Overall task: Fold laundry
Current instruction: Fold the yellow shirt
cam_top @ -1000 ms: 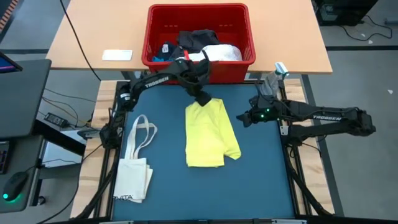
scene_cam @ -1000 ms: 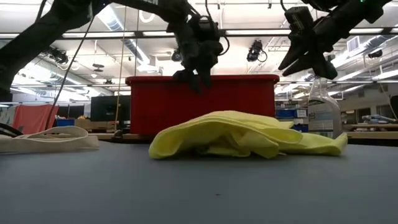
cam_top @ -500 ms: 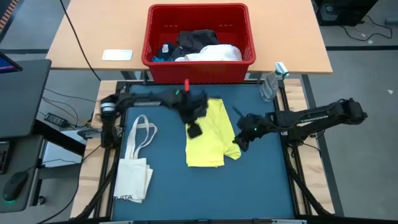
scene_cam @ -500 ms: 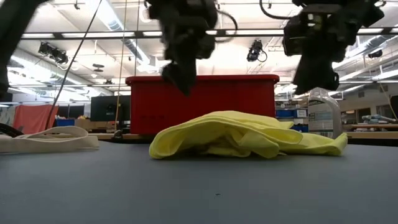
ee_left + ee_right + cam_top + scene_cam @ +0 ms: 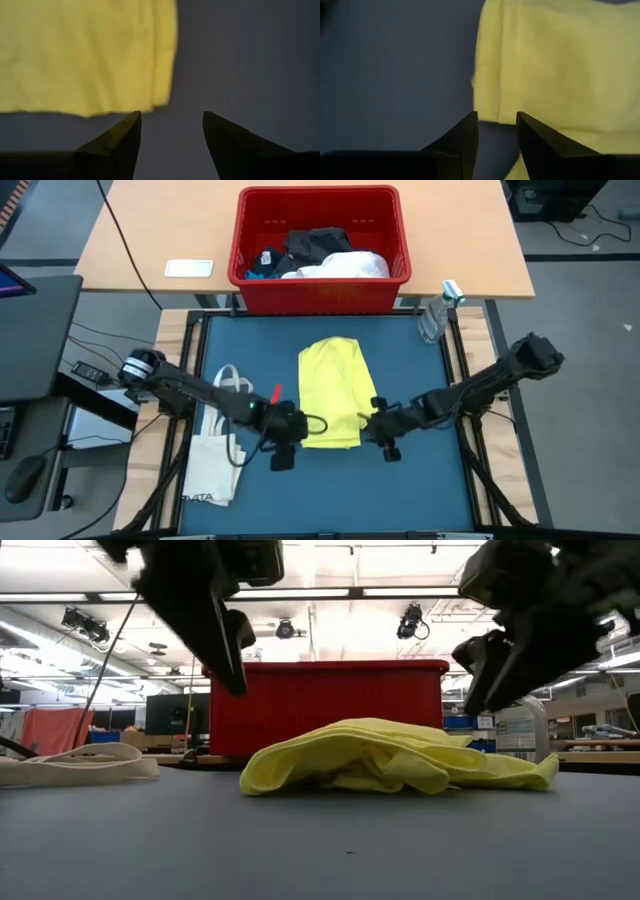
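Both hands [image 5: 283, 452] [image 5: 385, 442] flanking yellow garment's [image 5: 333, 385] near edge

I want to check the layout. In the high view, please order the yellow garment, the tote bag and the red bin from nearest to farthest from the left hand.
1. Yellow garment, just beside the left hand.
2. Tote bag, at the table's left edge.
3. Red bin, on the far table.

One marking only is partly legible: dark printed lettering along the near edge of the cream tote bag [image 5: 215, 465] at the table's left, appearing to read "VITA" though its first characters cannot be made out; no other text, label or number is readable.
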